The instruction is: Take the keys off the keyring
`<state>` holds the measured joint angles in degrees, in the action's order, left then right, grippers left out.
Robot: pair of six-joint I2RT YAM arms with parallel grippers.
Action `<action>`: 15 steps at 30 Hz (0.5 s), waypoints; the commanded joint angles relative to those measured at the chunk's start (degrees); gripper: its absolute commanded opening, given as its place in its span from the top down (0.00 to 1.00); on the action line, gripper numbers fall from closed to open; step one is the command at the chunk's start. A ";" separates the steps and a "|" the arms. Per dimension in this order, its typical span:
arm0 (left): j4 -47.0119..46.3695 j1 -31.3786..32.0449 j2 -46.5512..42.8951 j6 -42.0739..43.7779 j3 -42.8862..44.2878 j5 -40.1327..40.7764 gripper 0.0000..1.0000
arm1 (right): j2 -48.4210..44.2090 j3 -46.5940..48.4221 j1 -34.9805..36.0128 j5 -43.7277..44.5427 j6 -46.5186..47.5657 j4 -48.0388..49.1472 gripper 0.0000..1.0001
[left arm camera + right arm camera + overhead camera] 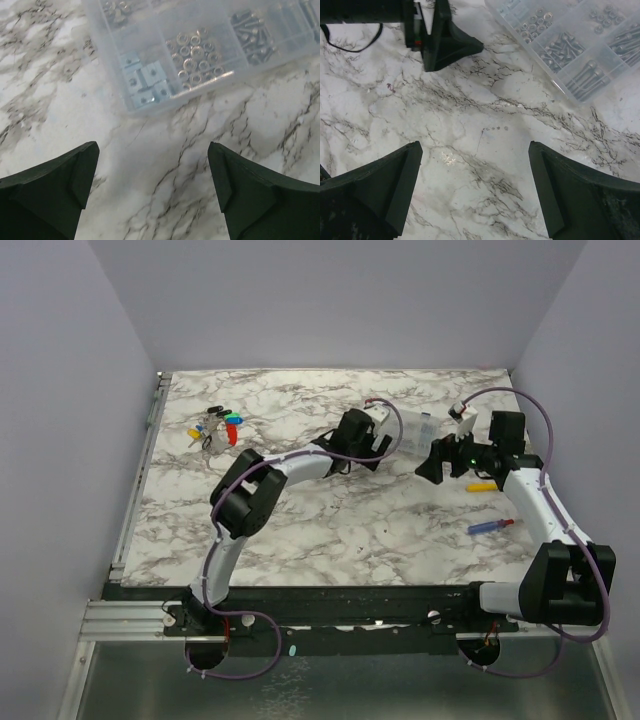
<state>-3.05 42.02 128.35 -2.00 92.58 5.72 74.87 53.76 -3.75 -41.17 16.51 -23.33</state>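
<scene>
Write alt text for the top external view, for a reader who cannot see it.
Two robot arms reach over a marbled table, left tool and right tool close together beside a clear compartment box. A bunch of keys with coloured tags lies untouched at far left; a yellow stick and a blue-and-red stick lie at right.

Bright, even light; soft shadows, slightly blurred close-ups.

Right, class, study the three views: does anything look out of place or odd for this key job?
The left hand and right hand hang open near the clear parts box, while the keys lie far off to the left, untouched. Nothing looks spilled or damaged.
</scene>
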 commanded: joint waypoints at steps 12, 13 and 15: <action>7.53 -21.17 -21.43 7.24 -19.12 -16.54 0.01 | 2.25 0.74 0.41 -9.14 3.88 -4.80 0.00; 7.92 -22.48 -22.01 7.71 -19.98 -16.75 0.01 | 3.06 0.86 0.93 -9.71 4.67 -5.67 0.00; 8.62 -25.18 -22.73 7.98 -21.41 -16.96 0.01 | 4.42 1.12 2.19 -9.21 5.29 -6.27 0.00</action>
<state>0.99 20.14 108.62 2.87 74.61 -7.40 76.55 53.76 -3.22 -46.52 19.05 -25.82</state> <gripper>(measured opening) 0.989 0.998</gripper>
